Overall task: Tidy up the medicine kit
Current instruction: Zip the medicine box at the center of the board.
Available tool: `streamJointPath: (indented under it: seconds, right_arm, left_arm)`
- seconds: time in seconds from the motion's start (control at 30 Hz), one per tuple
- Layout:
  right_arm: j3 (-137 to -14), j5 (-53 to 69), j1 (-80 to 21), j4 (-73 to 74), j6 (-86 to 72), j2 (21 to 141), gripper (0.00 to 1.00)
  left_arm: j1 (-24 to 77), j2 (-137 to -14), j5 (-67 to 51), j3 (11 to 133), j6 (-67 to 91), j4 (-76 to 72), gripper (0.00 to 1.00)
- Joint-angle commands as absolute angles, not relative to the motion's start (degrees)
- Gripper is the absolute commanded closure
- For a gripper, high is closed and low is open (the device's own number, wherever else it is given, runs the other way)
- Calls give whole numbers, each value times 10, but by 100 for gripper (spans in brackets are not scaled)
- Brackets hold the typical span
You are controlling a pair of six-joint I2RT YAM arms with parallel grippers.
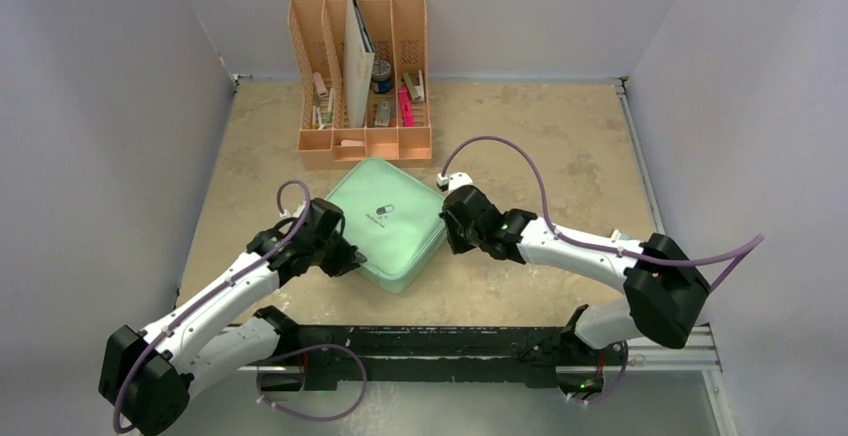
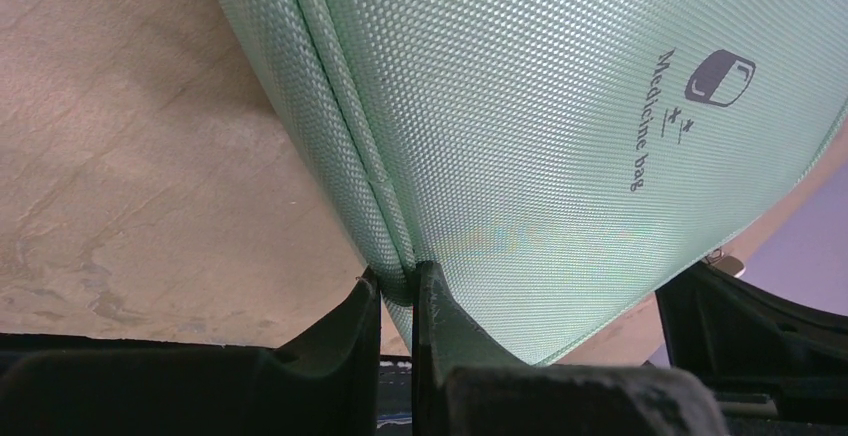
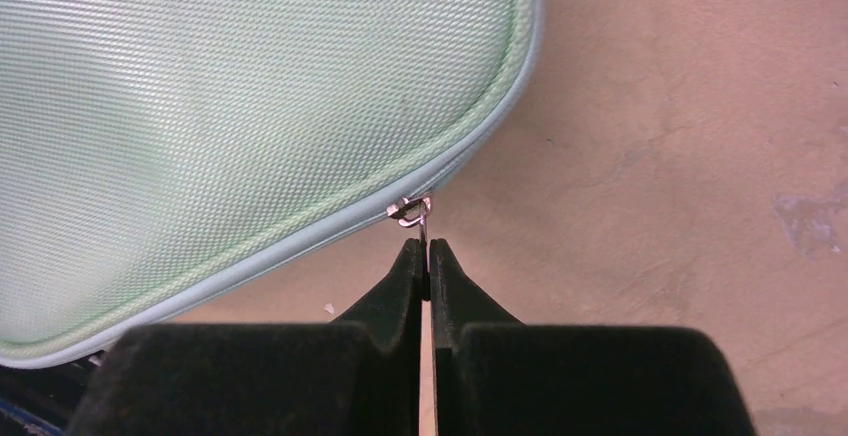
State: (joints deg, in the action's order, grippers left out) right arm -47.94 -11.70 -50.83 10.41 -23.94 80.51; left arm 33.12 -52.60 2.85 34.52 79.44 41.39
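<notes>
**Both end effectors clamped on the closed medicine kit**

From the top camera, the medicine kit lay shut on the counter, turned corner-on like a diamond, just in front of the peach desk organizer. My left end effector sat at the kit's front-left side and my right end effector at its right corner, so the kit lay between them.

Through my left wrist camera, the left end effector was pinching the medicine kit at its side edge, the fingers nipped on the seam where lid meets side wall. The lid stretched away above them, with the pill logo at upper right.

Through my right wrist camera, the right end effector had its fingers pressed together on the thin metal zip pull, right at the edge of the medicine kit, which filled the upper left. Bare counter lay to the right.
</notes>
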Motion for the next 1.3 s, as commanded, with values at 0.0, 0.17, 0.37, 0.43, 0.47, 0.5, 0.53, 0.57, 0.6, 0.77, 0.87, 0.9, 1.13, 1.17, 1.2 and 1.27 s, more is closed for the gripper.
streamJointPath:
  seconds: [0.0, 0.17, 0.37, 0.43, 0.47, 0.5, 0.53, 0.57, 0.6, 0.77, 0.87, 0.9, 1.13, 1.17, 1.2, 1.27]
  right_arm:
    - [-498, -216, -492, 181, -246, 781, 100]
    - [-468, -225, -492, 265, -317, 728, 100]
    - [-434, -168, -496, 343, -394, 641, 100]
    - [-424, -167, -498, 379, -418, 610, 100]
    - [-421, -166, -498, 389, -423, 593, 100]
    - [-417, -163, -498, 397, -428, 579, 100]
    - [-416, -159, -498, 405, -432, 568, 100]
    - [-415, -151, -499, 411, -435, 559, 100]
    - [-413, -141, -499, 415, -437, 555, 100]
    - [-401, -96, -512, 402, -424, 541, 100]
    - [-392, -23, -519, 356, -396, 521, 100]
    - [-390, -5, -519, 342, -393, 516, 100]
    - [-385, 62, -534, 297, -351, 503, 100]
    - [-382, 60, -539, 302, -342, 504, 100]
    - [-379, 61, -542, 306, -336, 505, 100]
    - [-371, 66, -549, 304, -326, 503, 100]
  left_arm:
    - [329, -518, 46, 361, 707, 489, 100]
    - [329, -519, 6, 364, 644, 452, 100]
    - [329, -507, -65, 366, 552, 356, 100]
    - [329, -510, -79, 375, 527, 346, 100]
    - [329, -514, -84, 380, 517, 350, 100]
    - [329, -519, -87, 384, 512, 359, 100]
    - [329, -524, -93, 386, 502, 364, 100]
    - [329, -528, -101, 384, 490, 362, 100]
    - [329, -531, -109, 382, 478, 357, 100]
    - [328, -554, -117, 400, 444, 363, 100]
    - [328, -561, -166, 399, 427, 344, 100]
    - [328, -563, -186, 396, 419, 334, 100]
    - [328, -571, -238, 400, 393, 296, 100]
    - [328, -577, -251, 403, 388, 287, 100]
    - [327, -586, -260, 409, 382, 286, 100]
    - [327, -607, -253, 433, 366, 305, 100]
